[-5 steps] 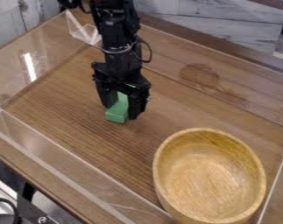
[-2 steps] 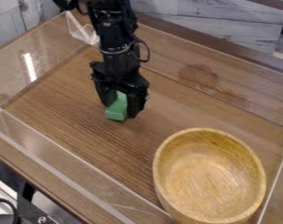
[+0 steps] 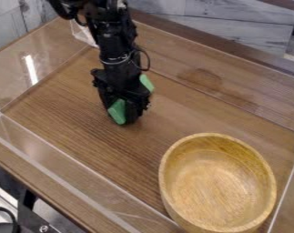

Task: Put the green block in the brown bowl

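- Near the middle of the wooden table [image 3: 222, 96], toward its left side, the black gripper [image 3: 122, 115] points straight down, fingertips at the surface.
- Its fingers are clenched on the green block [image 3: 117, 111]; green shows between and beside them.
- Green block sits at table level, not lifted clear as far as visible.
- Brown bowl [image 3: 218, 184] stands at the table's near right corner, well apart from the block.

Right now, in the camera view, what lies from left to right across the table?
Gripper with its fingers around the green block → bare wooden table → brown bowl at lower right.
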You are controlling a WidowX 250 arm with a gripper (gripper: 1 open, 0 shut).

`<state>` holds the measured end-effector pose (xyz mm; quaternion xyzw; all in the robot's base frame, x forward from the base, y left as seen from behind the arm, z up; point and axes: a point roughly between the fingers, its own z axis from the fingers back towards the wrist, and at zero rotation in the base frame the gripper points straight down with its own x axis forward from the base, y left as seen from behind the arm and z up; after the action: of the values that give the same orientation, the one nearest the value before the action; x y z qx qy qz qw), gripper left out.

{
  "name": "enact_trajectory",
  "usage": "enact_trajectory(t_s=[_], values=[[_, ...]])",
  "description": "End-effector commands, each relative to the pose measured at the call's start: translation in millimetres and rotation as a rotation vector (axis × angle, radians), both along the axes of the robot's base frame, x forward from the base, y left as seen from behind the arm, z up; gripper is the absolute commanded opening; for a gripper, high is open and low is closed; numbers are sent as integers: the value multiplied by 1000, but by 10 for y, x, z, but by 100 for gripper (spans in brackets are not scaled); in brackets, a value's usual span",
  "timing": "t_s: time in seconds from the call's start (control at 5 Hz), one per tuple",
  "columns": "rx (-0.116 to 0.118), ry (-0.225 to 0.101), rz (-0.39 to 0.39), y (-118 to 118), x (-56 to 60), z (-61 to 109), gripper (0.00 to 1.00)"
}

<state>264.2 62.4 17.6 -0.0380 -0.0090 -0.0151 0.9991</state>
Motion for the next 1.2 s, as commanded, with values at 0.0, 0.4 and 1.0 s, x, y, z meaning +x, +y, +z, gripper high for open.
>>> enact_trajectory(t_s=[0.0, 0.4, 1.0], values=[[5, -16, 2, -26, 8, 127, 0], [6, -9, 0, -93, -8, 366, 0], [0, -40, 5, -263, -1, 1014, 0]])
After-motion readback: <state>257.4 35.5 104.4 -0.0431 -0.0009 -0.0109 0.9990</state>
